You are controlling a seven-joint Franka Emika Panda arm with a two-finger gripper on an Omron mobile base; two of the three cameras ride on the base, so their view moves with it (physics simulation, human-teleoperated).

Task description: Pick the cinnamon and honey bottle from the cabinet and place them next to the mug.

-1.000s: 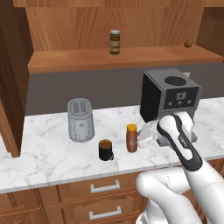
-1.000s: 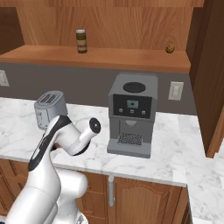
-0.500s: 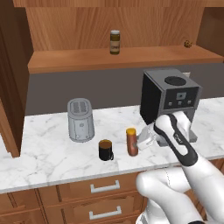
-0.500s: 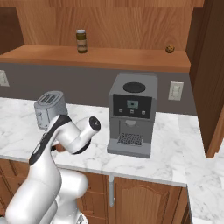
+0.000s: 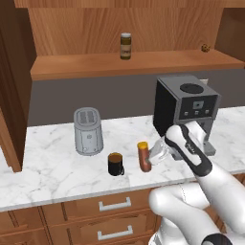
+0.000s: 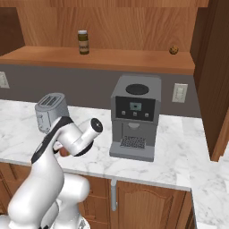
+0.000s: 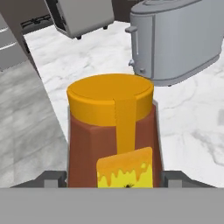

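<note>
Hand view puts the honey bottle (image 7: 111, 135) dead centre, its orange-yellow cap up and a yellow label low on its front. My claw (image 7: 111, 178) has a fingertip (image 7: 51, 178) at lower left of the frame and another at lower right, one on each side of the bottle and hard against its walls, so I am grasping the honey bottle. Behind it, at upper right, stands the grey toaster (image 7: 175, 39).

From the left base view, the bottle (image 5: 143, 156) is held slightly tilted over the marble counter (image 5: 48, 167) in the lower middle of the frame, just beside the dark mug (image 5: 115, 164) on its left. The toaster (image 5: 88, 131) is farther left, and the coffee machine (image 5: 186, 112) is at centre right. The cinnamon jar (image 5: 125, 46) stands on the cabinet (image 5: 86, 28) shelf at top centre.

In the right base view, the jar (image 6: 82, 42) is at upper left.
</note>
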